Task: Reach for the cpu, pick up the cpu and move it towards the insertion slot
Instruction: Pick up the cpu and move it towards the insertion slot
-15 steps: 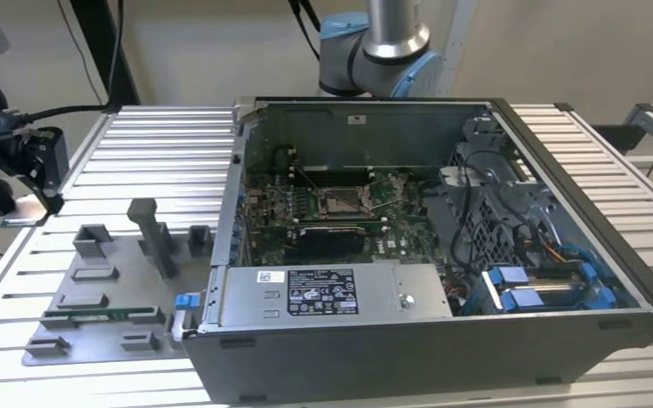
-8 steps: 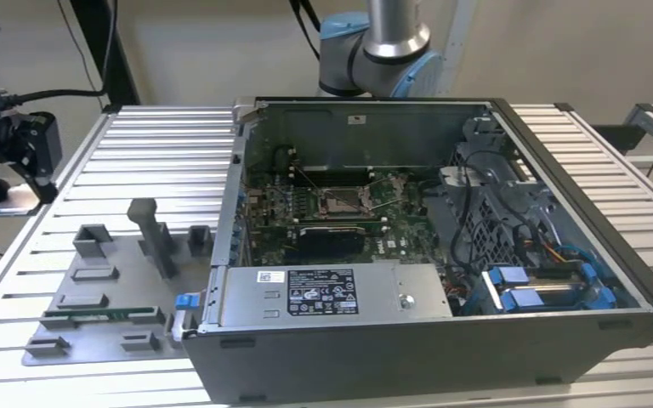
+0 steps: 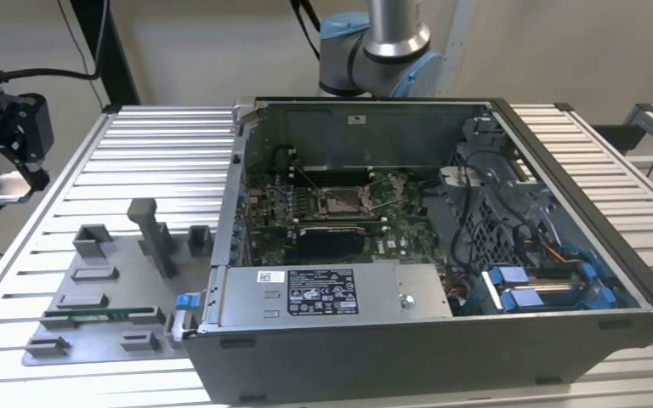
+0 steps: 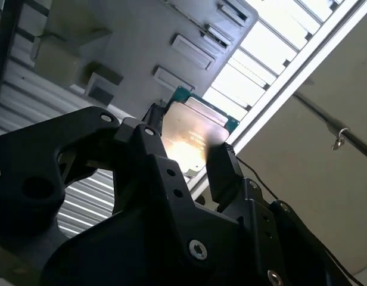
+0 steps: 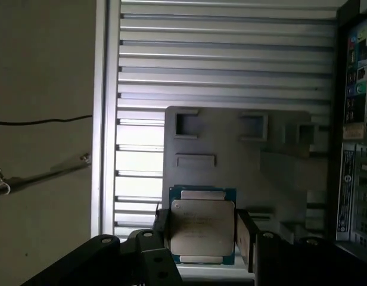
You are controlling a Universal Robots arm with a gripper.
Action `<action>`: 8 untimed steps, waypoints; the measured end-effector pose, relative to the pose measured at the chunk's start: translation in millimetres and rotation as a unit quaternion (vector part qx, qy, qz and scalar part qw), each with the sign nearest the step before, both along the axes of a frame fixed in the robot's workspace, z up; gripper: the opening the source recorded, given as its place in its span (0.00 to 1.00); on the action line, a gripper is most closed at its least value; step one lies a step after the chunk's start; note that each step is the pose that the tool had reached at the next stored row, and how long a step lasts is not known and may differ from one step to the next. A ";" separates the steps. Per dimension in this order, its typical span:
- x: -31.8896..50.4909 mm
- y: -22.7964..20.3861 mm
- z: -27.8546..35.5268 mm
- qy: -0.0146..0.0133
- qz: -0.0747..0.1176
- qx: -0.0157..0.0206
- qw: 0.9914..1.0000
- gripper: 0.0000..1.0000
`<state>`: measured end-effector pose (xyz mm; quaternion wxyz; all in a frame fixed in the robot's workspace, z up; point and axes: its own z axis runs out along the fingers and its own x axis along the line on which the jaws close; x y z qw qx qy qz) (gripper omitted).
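cpu (image 5: 202,229) btwn tool (image 5: 204,233) fingers, clamped both sides

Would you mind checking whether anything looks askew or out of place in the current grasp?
Nothing stands out. The cpu sits square and untilted between the fingers of the gripper, with no visible damage, and the grey fixture plate lies flat on the table.

Silver arm tube (image 3: 397,21), grey blue-capped joint (image 3: 360,68), matte black jaws, silver screws (image 4: 197,249)
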<state>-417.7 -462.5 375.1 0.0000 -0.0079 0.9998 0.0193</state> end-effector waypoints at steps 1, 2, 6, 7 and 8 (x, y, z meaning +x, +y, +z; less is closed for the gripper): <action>0.0 0.0 2.2 0.000 0.000 0.000 1.000 0.00; 0.0 0.0 4.6 0.000 0.000 0.000 1.000 0.00; 0.0 0.0 13.5 0.000 0.000 0.000 1.000 0.00; 0.0 0.0 15.7 0.000 0.000 0.000 1.000 0.00; 0.0 0.0 17.8 0.000 0.000 0.000 1.000 0.00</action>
